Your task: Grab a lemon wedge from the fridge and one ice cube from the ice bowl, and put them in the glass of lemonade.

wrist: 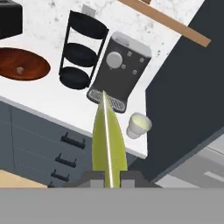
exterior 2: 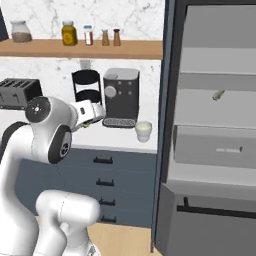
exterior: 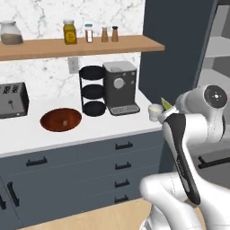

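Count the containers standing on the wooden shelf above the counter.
5, in a row on the wooden shelf: large glass jar far left, yellow jar, white-labelled shaker, and two small brown shakers.

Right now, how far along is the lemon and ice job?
Done: the lemon wedge is out of the fridge, whose door stands open. In hand: the hand grips the wedge, above and short of the glass. Left: drop it in the glass, then fetch the ice cube, which lies in the bowl.
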### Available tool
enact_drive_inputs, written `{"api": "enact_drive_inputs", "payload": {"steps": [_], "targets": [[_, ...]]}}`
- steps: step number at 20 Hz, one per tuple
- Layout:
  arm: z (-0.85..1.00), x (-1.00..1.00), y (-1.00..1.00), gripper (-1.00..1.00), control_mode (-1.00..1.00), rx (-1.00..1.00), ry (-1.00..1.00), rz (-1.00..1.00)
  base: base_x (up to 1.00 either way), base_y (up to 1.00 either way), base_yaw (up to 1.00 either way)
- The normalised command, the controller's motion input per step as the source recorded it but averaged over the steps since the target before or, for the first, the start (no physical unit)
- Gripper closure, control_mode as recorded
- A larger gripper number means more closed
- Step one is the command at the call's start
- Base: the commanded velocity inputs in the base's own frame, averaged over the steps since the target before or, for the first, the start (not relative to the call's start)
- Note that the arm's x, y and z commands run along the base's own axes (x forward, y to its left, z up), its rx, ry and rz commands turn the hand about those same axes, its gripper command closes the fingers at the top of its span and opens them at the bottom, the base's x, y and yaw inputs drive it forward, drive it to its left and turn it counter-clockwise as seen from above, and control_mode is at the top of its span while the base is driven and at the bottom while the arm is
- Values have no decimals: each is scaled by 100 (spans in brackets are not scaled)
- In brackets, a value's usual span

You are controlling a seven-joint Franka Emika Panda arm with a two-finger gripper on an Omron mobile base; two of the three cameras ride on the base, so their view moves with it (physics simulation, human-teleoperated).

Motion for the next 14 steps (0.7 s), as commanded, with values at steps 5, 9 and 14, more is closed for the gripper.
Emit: {"api": "enact_drive_inputs", "payload": {"steps": [5, 9, 14], "targets": [[0, 0, 0, 100, 100, 0, 0, 0, 84, 0, -15], [0, 0, 0, 100, 100, 0, 0, 0, 61, 0, -20], [-4, 0, 1, 100, -100, -1, 0, -4, 4, 6, -18]]}}
